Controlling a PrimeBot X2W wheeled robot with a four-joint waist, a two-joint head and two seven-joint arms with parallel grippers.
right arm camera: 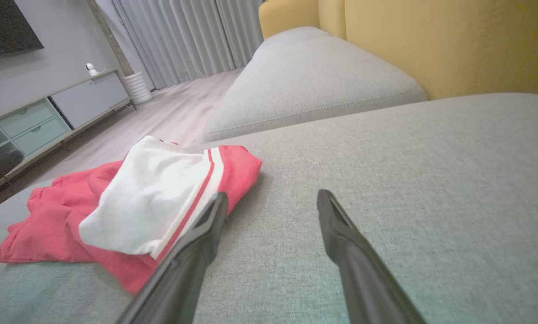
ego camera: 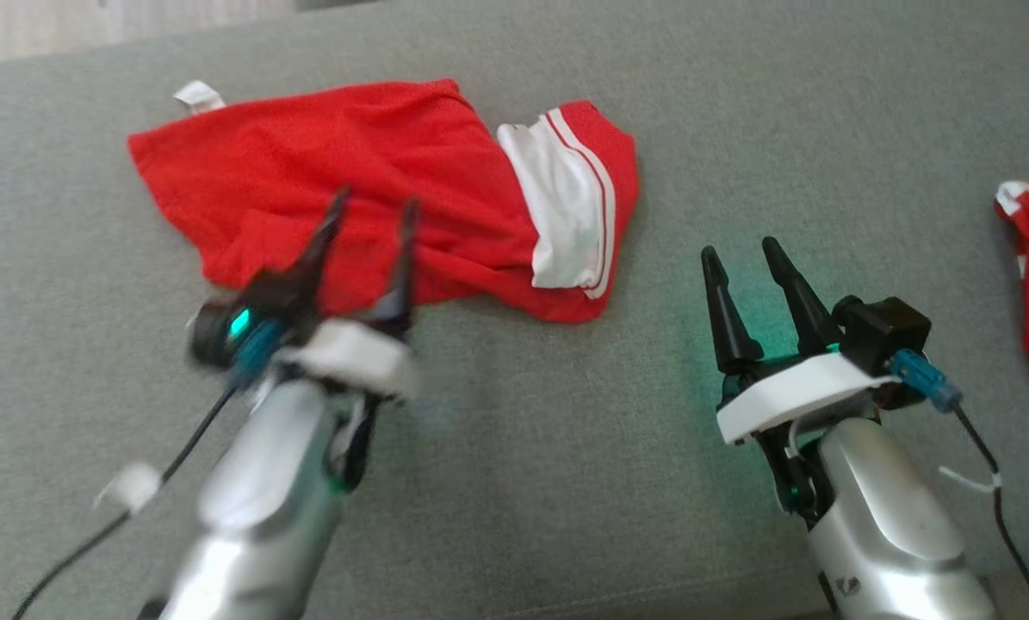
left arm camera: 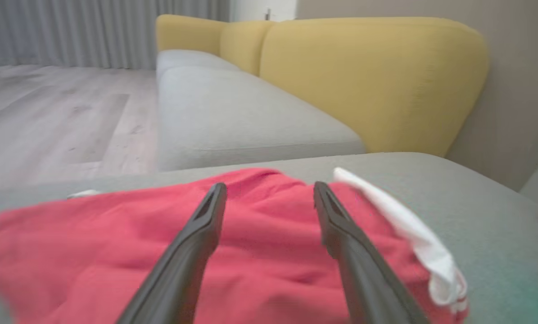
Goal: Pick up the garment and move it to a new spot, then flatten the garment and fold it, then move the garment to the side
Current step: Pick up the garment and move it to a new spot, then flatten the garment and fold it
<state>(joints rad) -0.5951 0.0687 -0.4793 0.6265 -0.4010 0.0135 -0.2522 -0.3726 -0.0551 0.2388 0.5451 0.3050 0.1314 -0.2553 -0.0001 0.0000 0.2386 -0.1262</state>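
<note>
Left gripper (ego camera: 376,202), spread wide and empty, hovers over the near edge of the crosswise red garment (ego camera: 350,155), nearer than the equally open, empty right gripper (ego camera: 741,250).

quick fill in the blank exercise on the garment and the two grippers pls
1. The garment on the grey cushion is mostly ____ with a white panel.
2. The left gripper points over the garment, its fingers standing ____ with no cloth between them.
3. In the head view, the right gripper is over bare cushion on the garment's ____ side.
4. The sofa backrest is ____.

Missing words: red; open; right; yellow
</note>
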